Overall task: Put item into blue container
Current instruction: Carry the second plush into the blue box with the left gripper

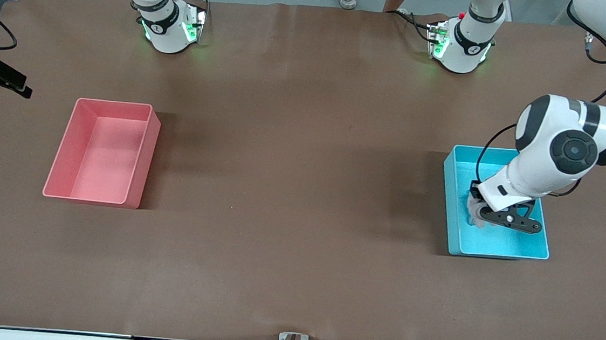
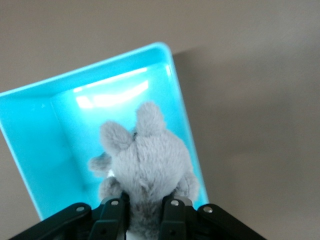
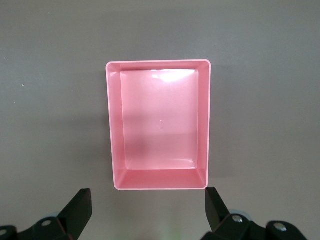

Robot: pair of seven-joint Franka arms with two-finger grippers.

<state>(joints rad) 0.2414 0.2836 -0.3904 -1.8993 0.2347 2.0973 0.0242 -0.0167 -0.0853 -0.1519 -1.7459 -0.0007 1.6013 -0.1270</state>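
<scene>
A brown matte tabletop (image 1: 290,190) carries a cyan-blue rectangular plastic bin (image 1: 453,225) near the left arm's end and a pink rectangular plastic bin (image 1: 66,157) near the right arm's end.

The front view looks down from high across the tabletop (image 1: 290,190), facing both robot bases along its top edge, and takes in the pink bin (image 1: 101,151) and the blue container (image 1: 495,206) together. The left wrist view looks close down past the left gripper (image 2: 145,215) into the blue container (image 2: 45,150), sharing that corner with the front view. The right wrist view hangs well above the pink bin (image 3: 159,125), looking straight down between the fingertips (image 3: 80,205) of the right gripper (image 3: 147,210).
</scene>
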